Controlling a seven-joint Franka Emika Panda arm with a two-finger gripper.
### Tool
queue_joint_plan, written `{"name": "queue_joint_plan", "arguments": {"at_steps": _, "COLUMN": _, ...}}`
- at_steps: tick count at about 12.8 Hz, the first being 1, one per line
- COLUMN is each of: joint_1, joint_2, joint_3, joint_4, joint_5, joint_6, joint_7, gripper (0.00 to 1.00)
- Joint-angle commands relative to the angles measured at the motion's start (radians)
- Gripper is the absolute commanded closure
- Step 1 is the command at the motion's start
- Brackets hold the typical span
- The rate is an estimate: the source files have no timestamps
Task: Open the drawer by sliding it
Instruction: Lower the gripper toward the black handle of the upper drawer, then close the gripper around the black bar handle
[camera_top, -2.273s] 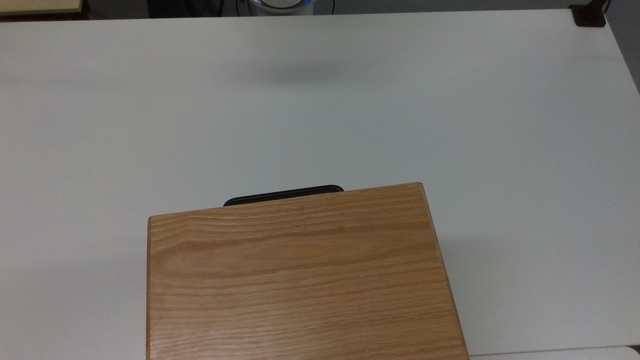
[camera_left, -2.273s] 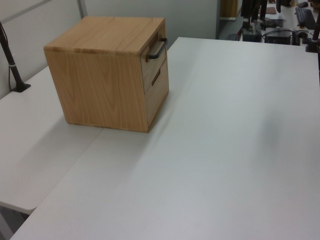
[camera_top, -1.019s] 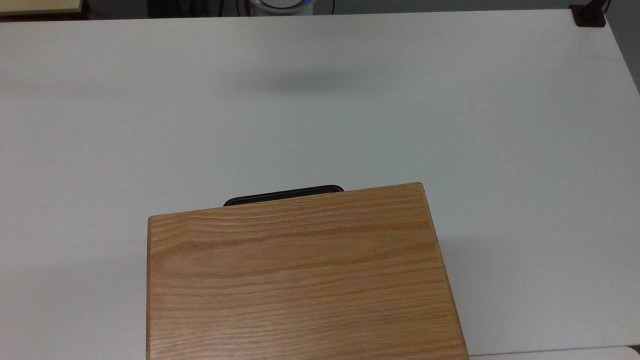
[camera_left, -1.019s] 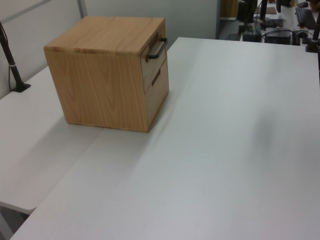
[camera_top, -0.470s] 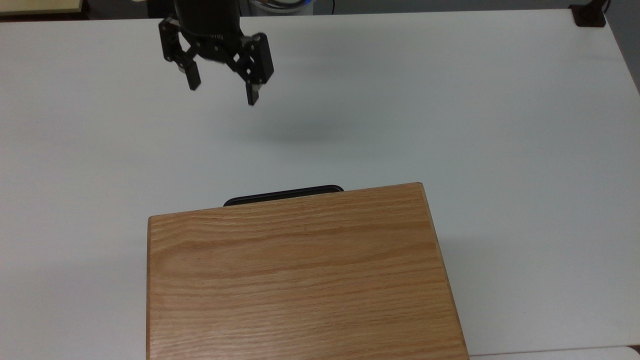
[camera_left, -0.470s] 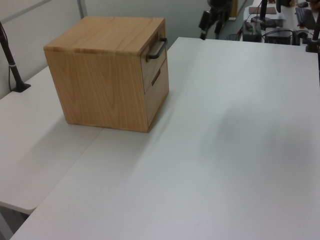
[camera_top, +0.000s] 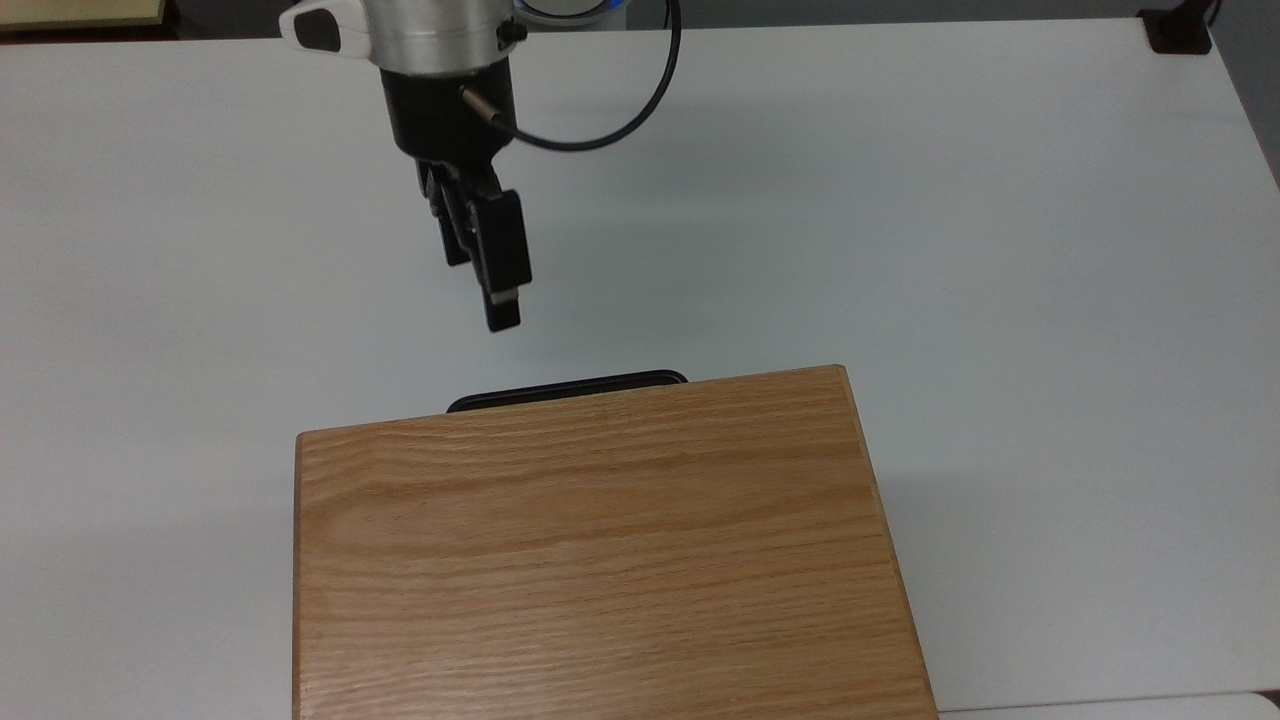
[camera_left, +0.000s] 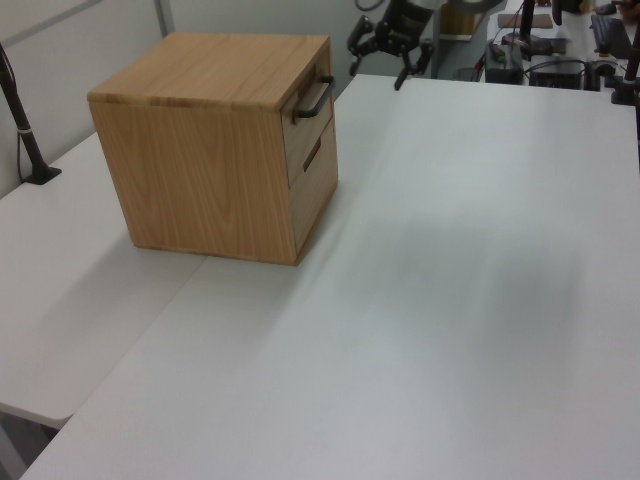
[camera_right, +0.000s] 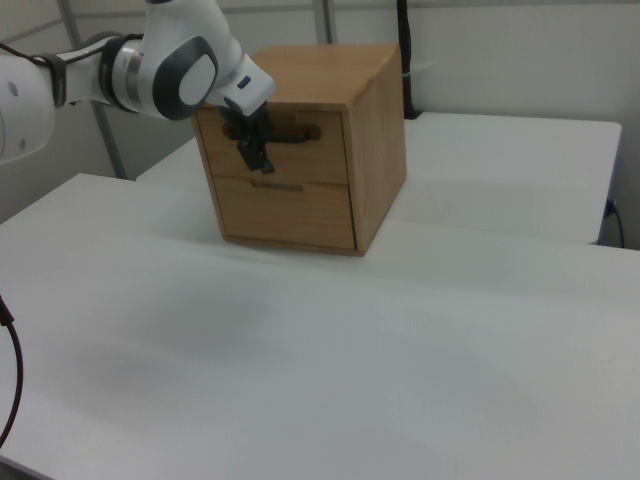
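Note:
The oak cabinet (camera_top: 600, 560) stands at the top view's lower middle. Its upper drawer (camera_right: 318, 152) sits flush with the cabinet front, and the wide black bar handle (camera_top: 567, 387) (camera_left: 315, 97) (camera_right: 297, 131) juts out from it. My gripper (camera_top: 485, 285) (camera_left: 376, 72) (camera_right: 255, 152) hangs open in the air in front of the handle, apart from it, with nothing between its fingers. It is turned so that one finger lies over the other in the top view. In the right view it covers the handle's left end.
The white table (camera_top: 900, 200) spreads wide around the cabinet. A lower drawer (camera_right: 285, 212) sits under the upper one. A black clamp (camera_top: 1178, 33) marks the top view's upper right corner. A black post (camera_left: 22, 115) stands at the left view's left edge.
The gripper came into view from the far side of the table, moved toward the cabinet's handle and turned about a sixth of a turn. The cabinet and drawer have not moved.

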Motion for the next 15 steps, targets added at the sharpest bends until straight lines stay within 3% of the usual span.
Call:
{"name": "queue_joint_plan", "arguments": {"at_steps": 1, "joint_1": 0.019, "joint_2": 0.061, "joint_3": -0.003, "joint_4": 0.066, "joint_5": 0.015, "joint_6": 0.094, "joint_7": 0.212, "gripper": 0.01}}
{"name": "queue_joint_plan", "arguments": {"at_steps": 5, "joint_1": 0.050, "joint_2": 0.128, "joint_3": 0.013, "joint_4": 0.104, "joint_5": 0.012, "joint_6": 0.160, "joint_7": 0.271, "gripper": 0.18}}
{"name": "queue_joint_plan", "arguments": {"at_steps": 9, "joint_1": 0.048, "joint_2": 0.170, "joint_3": 0.019, "joint_4": 0.142, "joint_5": 0.014, "joint_6": 0.160, "joint_7": 0.273, "gripper": 0.47}}
{"name": "queue_joint_plan", "arguments": {"at_steps": 11, "joint_1": 0.048, "joint_2": 0.168, "joint_3": 0.028, "joint_4": 0.142, "joint_5": 0.014, "joint_6": 0.160, "joint_7": 0.273, "gripper": 0.66}}
{"name": "queue_joint_plan", "arguments": {"at_steps": 15, "joint_1": 0.047, "joint_2": 0.147, "joint_3": 0.028, "joint_4": 0.133, "joint_5": 0.018, "joint_6": 0.157, "joint_7": 0.265, "gripper": 0.90}}
